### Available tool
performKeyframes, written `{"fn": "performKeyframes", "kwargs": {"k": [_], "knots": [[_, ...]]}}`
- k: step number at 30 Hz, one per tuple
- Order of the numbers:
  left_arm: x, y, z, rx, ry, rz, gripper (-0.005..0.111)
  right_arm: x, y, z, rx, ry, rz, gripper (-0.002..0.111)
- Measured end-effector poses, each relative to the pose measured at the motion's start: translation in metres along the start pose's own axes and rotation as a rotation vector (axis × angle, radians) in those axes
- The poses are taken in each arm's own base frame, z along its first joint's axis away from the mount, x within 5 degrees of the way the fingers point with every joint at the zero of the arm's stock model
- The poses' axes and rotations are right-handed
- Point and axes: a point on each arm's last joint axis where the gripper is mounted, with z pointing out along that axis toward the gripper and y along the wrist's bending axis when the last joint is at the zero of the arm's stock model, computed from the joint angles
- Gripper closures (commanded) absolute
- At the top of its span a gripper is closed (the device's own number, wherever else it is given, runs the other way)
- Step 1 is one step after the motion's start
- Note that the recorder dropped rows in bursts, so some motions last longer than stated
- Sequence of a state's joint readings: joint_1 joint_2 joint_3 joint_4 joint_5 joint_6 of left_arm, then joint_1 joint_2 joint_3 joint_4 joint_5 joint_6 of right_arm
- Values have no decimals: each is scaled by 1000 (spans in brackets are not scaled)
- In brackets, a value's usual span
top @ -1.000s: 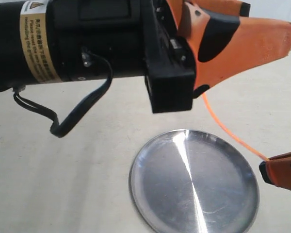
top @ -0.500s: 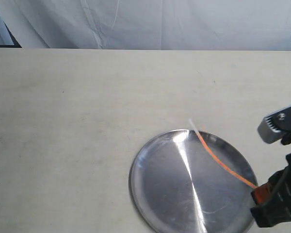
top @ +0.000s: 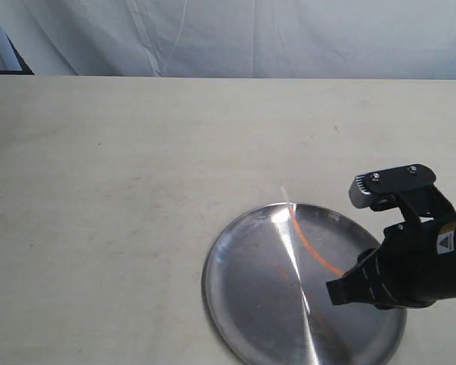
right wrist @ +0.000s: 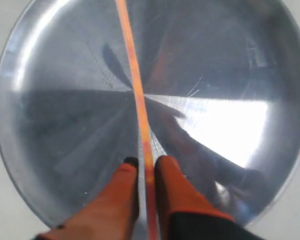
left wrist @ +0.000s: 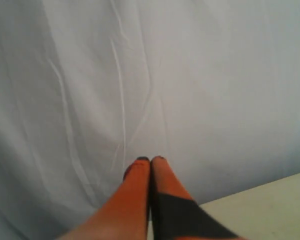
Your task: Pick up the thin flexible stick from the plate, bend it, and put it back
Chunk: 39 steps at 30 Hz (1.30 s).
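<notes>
Now R jaws pinch stick (right wrist: 134, 85).

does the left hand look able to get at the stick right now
Probably not straight away: the left hand is shut and pointed at the white curtain, with no plate in its view, and the right hand pinches the stick over the plate.

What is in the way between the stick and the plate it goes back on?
Nothing visible. The right hand holds the thin flexible stick over the plate, and the plate's surface beneath it is bare.
</notes>
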<state>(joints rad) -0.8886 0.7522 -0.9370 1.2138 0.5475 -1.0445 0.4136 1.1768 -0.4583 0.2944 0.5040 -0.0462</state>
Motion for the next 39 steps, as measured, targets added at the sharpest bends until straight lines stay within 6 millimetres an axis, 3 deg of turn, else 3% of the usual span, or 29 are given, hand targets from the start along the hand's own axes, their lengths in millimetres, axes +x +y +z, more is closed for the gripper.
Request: {"fn": "performKeyframes", "kwargs": {"k": [2,4,6,9,10,19,24,33,39], "knots": [[6,1,1,-18,30,7,107,-1,-1,8,9,14,4,54],[12,0,2,-20,50,17,107,-3,-2,12,13,17,12,54],[15,0,2,-24,62,21,107,-3,-2,14,9,13,26,67],[18,0,2,-26,83,-1,107,-4,0,9,-5,-14,40,105],[18,0,2,-26,88,-7,107,-5,1,4,-13,-36,42,108],[19,0,2,-33,98,-10,107,1,13,-64,-142,-357,59,107],[19,0,2,-33,101,-13,107,9,15,-89,-185,-479,44,107],[19,0,2,-33,101,-13,107,19,15,-109,-193,-592,-7,107],[19,0,2,-33,101,-13,107,40,-1,-115,-66,-779,-102,107]]}}
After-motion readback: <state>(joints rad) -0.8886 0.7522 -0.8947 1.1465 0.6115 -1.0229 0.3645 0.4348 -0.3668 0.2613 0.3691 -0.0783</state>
